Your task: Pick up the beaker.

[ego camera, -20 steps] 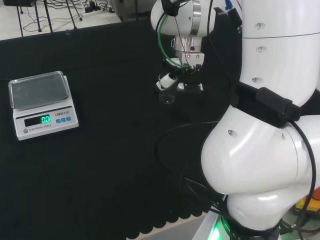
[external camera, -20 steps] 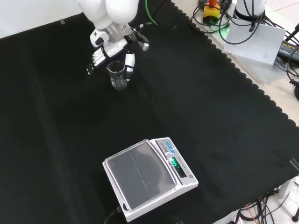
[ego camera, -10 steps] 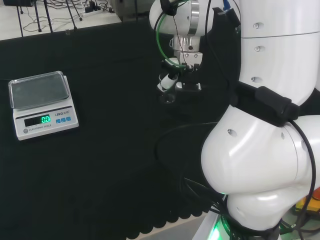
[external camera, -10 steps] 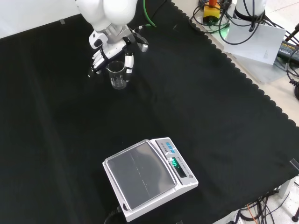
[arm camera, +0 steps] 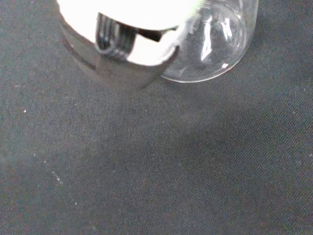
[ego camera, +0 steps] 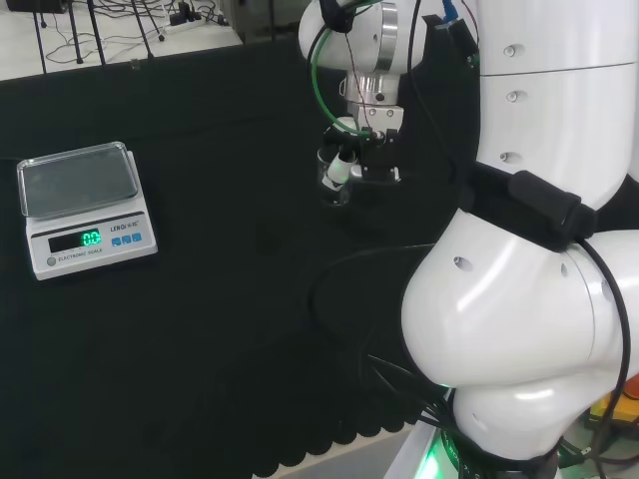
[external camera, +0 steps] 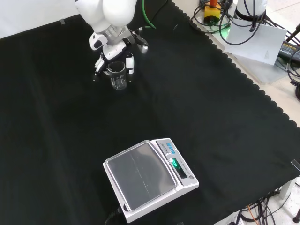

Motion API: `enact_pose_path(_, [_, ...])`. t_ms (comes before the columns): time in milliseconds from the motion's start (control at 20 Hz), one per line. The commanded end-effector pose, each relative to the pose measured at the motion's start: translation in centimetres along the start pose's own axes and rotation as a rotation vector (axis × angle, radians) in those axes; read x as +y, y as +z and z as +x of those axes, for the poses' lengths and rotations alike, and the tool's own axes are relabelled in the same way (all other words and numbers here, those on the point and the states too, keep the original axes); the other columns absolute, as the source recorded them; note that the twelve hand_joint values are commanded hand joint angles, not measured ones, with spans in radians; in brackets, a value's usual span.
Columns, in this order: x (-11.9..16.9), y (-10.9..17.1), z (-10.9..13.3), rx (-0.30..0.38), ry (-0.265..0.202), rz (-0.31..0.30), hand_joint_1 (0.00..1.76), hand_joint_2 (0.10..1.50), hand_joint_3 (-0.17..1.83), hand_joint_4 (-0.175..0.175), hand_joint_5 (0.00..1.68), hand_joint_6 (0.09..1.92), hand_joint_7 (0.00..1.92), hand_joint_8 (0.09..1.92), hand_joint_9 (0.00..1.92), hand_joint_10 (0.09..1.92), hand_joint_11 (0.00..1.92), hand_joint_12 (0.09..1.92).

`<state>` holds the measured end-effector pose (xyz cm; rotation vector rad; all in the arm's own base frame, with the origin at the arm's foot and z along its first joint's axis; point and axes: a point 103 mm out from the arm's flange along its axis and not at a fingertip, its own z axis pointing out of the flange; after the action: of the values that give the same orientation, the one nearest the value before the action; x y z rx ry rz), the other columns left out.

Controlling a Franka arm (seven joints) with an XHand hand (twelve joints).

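The beaker (external camera: 118, 76), a small clear glass vessel, stands upright on the black cloth (external camera: 211, 122) in the upper left of the front view, and just left of the arm's white links at upper centre in the head view. In the wrist view its rounded base (arm camera: 215, 44) shows at the upper right, resting on the cloth, and nothing can be seen inside it; it looks empty, though clear liquid would be hard to make out.

The hand (external camera: 114, 54) sits right over and around the beaker in the front view, fingers (external camera: 131, 64) reaching down on either side of the rim. They appear drawn in close against the glass, but whether they actually clasp it or only flank it I cannot tell. The base on the cloth says the beaker is not lifted.

I judge the step in hand to be the grasp itself: the approach is done, the lift not begun. The next move calls for the fingers and thumb to settle against opposite sides of the wall, then a straight rise that keeps the vessel upright, since smooth glass could slip or tip.

Well apart, at the lower centre of the front view, a white electronic scale (external camera: 150, 180) sits with a bare pan.
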<state>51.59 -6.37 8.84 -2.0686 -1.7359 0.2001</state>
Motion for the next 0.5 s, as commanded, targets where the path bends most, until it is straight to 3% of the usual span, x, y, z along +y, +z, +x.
enact_pose_path(50, [0.23, 0.24, -0.09, 0.018, 0.012, -0.025, 1.16, 0.63, 0.78, -0.011, 0.33, 0.6, 0.46, 0.94, 0.92, 0.77, 0.91, 1.17])
enact_pose_path(200, [0.32, 0.38, -0.17, 0.024, 0.016, -0.036, 1.19, 0.64, 0.8, -0.037, 0.27, 1.1, 0.58, 1.05, 0.99, 0.86, 1.05, 1.09])
enact_pose_path(500, [0.35, 0.31, -0.13, 0.02, 0.012, -0.054, 1.2, 0.67, 0.82, -0.09, 0.4, 1.37, 0.71, 1.29, 1.06, 0.96, 1.22, 0.96])
